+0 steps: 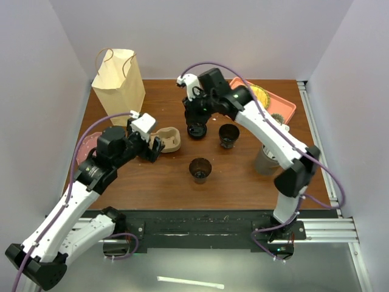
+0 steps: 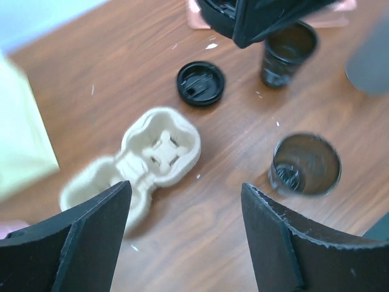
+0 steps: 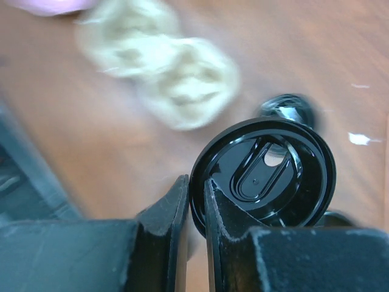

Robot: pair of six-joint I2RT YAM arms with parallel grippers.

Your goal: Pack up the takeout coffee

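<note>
Two small black cups stand open without lids: one (image 1: 229,135) mid-table, also in the left wrist view (image 2: 289,52), and a nearer one (image 1: 200,170) (image 2: 306,164). A black lid (image 1: 196,130) (image 2: 200,83) lies flat on the table. My right gripper (image 1: 196,112) (image 3: 197,185) hangs well above that lid and is shut on the rim of a second black lid (image 3: 267,176), held on edge. My left gripper (image 1: 155,149) (image 2: 185,194) is open and empty above the table, by the left end of the tan pulp carrier (image 1: 168,139) (image 2: 159,152).
A brown paper bag (image 1: 118,79) stands at the back left. A pink tray (image 1: 273,100) sits at the back right. A taller grey cup (image 1: 267,159) stands at the right, by the right arm. A pink plate (image 1: 88,146) lies at the left edge.
</note>
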